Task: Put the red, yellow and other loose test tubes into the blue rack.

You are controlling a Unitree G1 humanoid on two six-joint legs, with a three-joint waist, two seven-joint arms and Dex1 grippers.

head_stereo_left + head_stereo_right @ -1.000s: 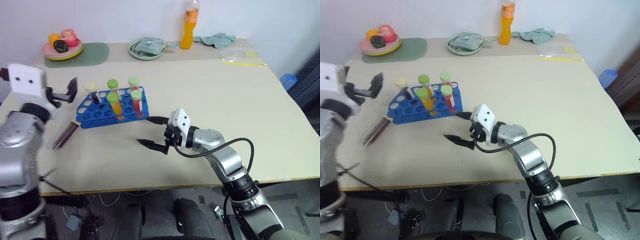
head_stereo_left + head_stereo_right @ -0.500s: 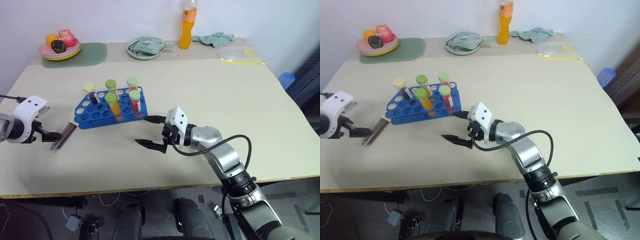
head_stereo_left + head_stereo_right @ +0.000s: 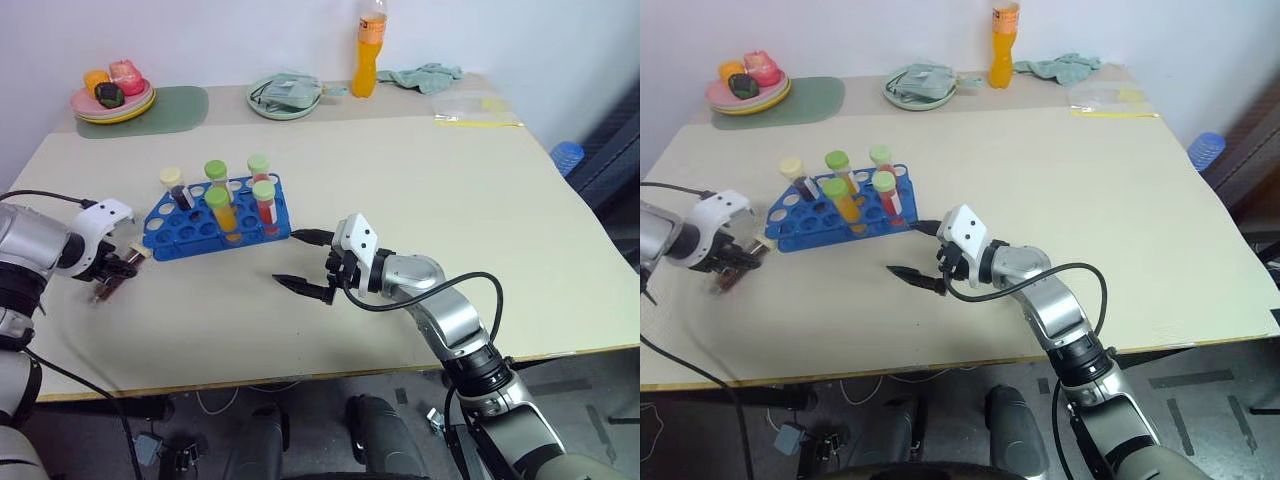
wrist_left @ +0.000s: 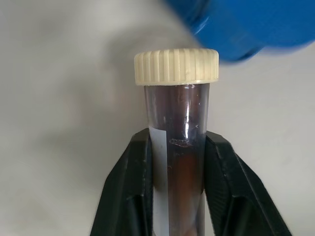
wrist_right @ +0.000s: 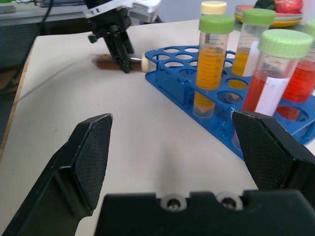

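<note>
Left pincer [image 4: 179, 162]: both black fingers are closed flat against the sides of a clear plastic tube of dark maroon liquid with a ribbed cream cap [image 4: 176, 66], gripped at mid-body so that the capped end projects free beyond the fingertips. The tube lies on the pale desk [image 3: 420, 190], cap toward the near end of the bright blue plastic rack with rows of round holes [image 3: 190, 225] and just beside it; whether the tube has left the desk surface cannot be made out. A side grip with the cap end clear probably serves to let the tube be tipped upright and lowered into a hole.

Right pincer [image 3: 305, 262]: fingers spread wide, holding nothing, hanging over bare desk near the rack's other end and pointing toward it, apparently on standby and out of the working arm's way.

The rack already carries upright tubes: two yellow-orange ones with green caps [image 5: 210, 64], red ones with green caps [image 5: 275, 73], and a dark one with a cream cap [image 3: 173, 185]. Many holes remain vacant.

Compared with a second ago, the left pincer, then open and raised above the desk beside the rack, has come down and shut on the tube. The right pincer has kept its place and spread.
</note>
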